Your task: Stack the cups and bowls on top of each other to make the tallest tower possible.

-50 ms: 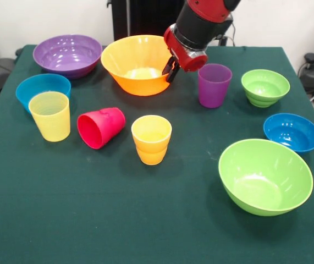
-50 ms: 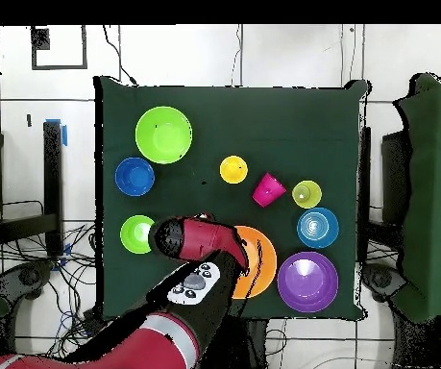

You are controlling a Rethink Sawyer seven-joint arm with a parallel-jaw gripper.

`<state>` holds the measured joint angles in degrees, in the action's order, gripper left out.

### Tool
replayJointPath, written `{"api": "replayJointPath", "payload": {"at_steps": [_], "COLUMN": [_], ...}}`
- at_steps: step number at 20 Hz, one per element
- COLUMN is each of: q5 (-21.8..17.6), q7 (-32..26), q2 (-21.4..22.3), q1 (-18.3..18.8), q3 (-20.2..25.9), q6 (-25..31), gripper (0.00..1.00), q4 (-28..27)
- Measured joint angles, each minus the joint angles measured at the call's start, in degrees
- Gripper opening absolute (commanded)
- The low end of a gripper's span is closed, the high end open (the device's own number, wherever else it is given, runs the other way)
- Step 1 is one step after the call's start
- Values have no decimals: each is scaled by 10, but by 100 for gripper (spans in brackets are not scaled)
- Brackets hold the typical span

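My gripper hangs at the right rim of the large orange bowl, between it and the upright purple cup; whether it is open or shut does not show. The large purple bowl stands at the back left. Nearer are a blue bowl, the pale yellow cup, the red-pink cup lying on its side, and the yellow-orange cup. To the right are a small green bowl, a second blue bowl and the large green bowl. Every piece stands alone; no tower shows.
From overhead, my red arm covers the purple cup and part of the orange bowl. The green cloth of the table ends at edges on every side. Chairs and cables lie around the table.
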<state>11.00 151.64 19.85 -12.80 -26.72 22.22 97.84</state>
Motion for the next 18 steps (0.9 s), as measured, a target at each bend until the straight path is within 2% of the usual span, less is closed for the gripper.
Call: {"api": "replayJointPath", "payload": {"at_steps": [10, 18], "q5": [13, 15], "q7": [0, 0], "q2": [-19, -35], "q1": [0, 0], "q3": [-3, -11], "q6": [2, 35], "gripper": [0, 0], "q4": [-22, -55]}}
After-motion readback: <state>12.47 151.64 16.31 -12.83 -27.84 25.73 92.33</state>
